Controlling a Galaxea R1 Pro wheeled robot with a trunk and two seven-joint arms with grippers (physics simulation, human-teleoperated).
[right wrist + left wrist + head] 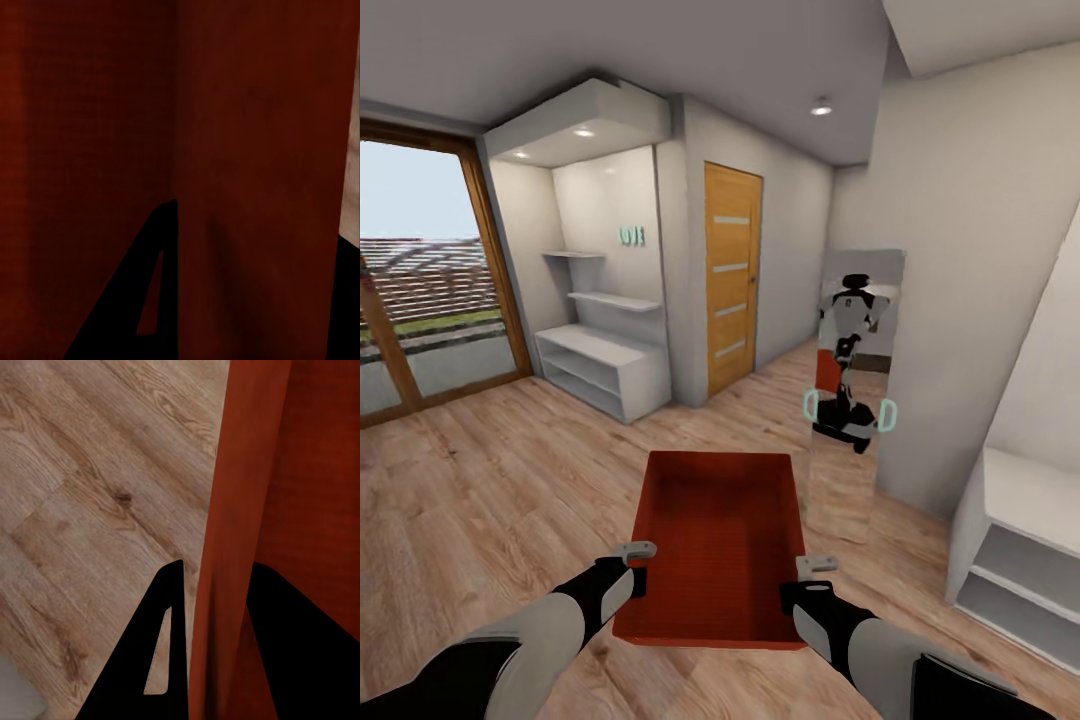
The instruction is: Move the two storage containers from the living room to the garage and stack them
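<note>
One orange-red storage container (720,545) is hanging in front of you, carried between both arms above the light wood plank floor (480,500). Your left gripper (637,566) is clamping the container's left wall near its near corner; in the left wrist view the wall (232,540) is running up between the two dark fingers (154,660), one on the outside over the planks and one inside the bin, pressed against the plastic. Your right gripper (812,578) is doing the same on the right wall near that near corner; in the right wrist view the ribbed red wall (247,180) is standing between the fingers (142,300), with one finger inside the bin and the other only showing as a dark edge at the frame's border. The container is sitting level, open top up, its inside bare. Beyond the container's far right corner a tall mirror (855,400) is leaning against the white wall and reflecting your robot. Further beyond the container, a wooden door (732,275) is standing closed, with a white shelf unit (605,365) to the left of the door and a glass door with a wooden frame (430,280) further left again. Another white shelf unit (1020,550) is standing to the right of the container.
</note>
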